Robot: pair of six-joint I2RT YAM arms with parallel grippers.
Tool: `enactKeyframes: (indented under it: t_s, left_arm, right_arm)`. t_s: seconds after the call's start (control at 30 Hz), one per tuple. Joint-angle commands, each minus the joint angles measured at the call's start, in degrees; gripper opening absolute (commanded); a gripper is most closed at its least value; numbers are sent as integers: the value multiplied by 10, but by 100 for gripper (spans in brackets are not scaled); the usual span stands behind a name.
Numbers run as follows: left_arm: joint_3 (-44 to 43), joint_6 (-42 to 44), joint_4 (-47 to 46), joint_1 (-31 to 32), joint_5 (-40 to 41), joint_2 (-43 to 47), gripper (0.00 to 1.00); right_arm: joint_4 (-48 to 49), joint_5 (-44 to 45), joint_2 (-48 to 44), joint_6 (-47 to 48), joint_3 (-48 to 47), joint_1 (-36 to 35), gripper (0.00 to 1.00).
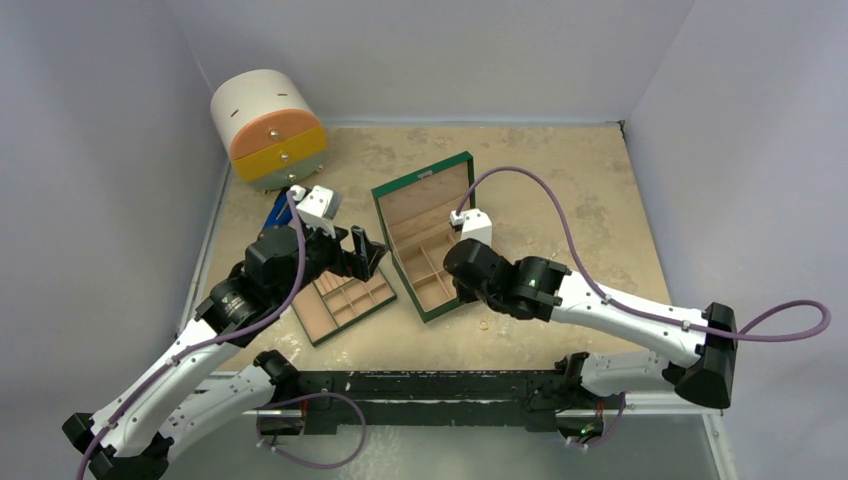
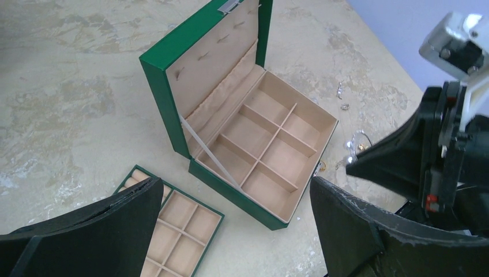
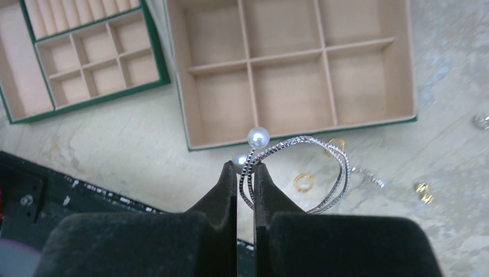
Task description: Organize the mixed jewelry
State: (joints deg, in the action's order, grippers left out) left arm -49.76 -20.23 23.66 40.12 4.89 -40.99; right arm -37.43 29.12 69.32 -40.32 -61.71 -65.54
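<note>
My right gripper (image 3: 246,167) is shut on a thin twisted silver ring-like piece (image 3: 343,167) tipped with two pearls. It hangs just outside the near wall of the open green box (image 3: 369,124), whose beige compartments hold nothing. More of the mixed jewelry lies on the table beneath: a gold ring (image 3: 303,182), gold earrings (image 3: 424,192) and a small silver bit (image 3: 481,121). My left gripper (image 2: 235,183) is open and empty, hovering between the green box (image 2: 254,138) and the removed tray (image 2: 216,222). From above, the box (image 1: 425,240) sits mid-table.
A round white cabinet (image 1: 268,130) with orange, yellow and grey drawers stands at the back left. A blue-handled tool (image 1: 277,212) lies in front of it. The green tray (image 1: 343,305) rests left of the box. Grey walls enclose the table.
</note>
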Motion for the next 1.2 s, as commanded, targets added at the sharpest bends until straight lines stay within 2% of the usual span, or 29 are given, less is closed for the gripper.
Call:
enactKeyframes:
  t_s: [0.0,0.2,0.6,0.83,1.17]
  left_arm:
    - [-2,14,-11,-4,8,5,99]
    - [-2,15,-10,-4,8,4,99]
    - [0,19,-5,-4,14,-1,99]
    - [1,19,-5,-4,12,-4,99]
    - [0,19,-4,-4,12,-9,99]
  right_arm:
    - [58,-19,-9,106,-23,54,0]
    - [116,-65,11,168,-16,134,0]
    - [274,-178,80,258,31,229,0]
    - [347,-222,112,247,66,272,0]
    - [428,-242,157,205,104,303,0]
